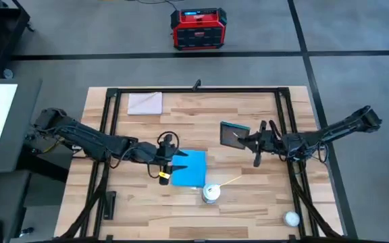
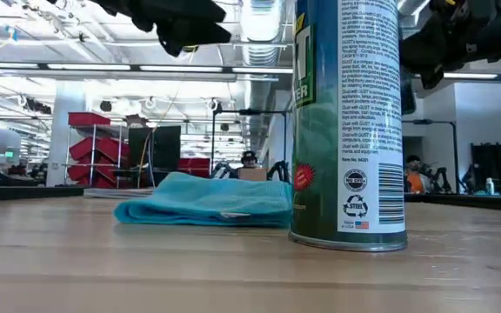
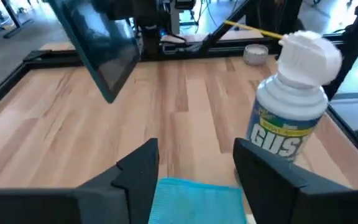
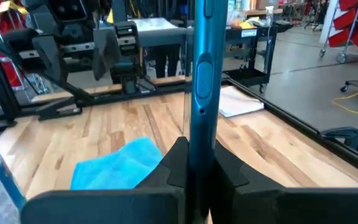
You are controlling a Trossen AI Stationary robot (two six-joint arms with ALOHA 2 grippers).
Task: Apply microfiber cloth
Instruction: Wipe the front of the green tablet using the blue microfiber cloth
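My left end effector (image 1: 170,160) hangs just over the near edge of the blue cloth (image 1: 188,168), fingers (image 3: 135,171) spread apart with nothing between them; in my left wrist view the cloth's edge sits right below the gap. The cloth itself lies flat on the tabletop (image 1: 201,121), roughly in the middle, and it looks untouched by either arm, resting in a soft low heap in the low view.

My right end effector (image 1: 246,140) is clamped on the dark teal tablet (image 1: 234,133), holding it off the wood and to the right of the cloth, well apart from it. In my right wrist view the tablet stands edge-on between my fingers.

A spray can (image 1: 211,193) stands just beside the cloth's front corner. A pale square sheet (image 1: 145,103) lies at the far left of the tabletop.

As I judge it, the tablet is picked up and presented, but the cloth is not yet grasped and no wiping has begun. What remains: close on the cloth, lift it, bring it to the tablet's face, and rub.
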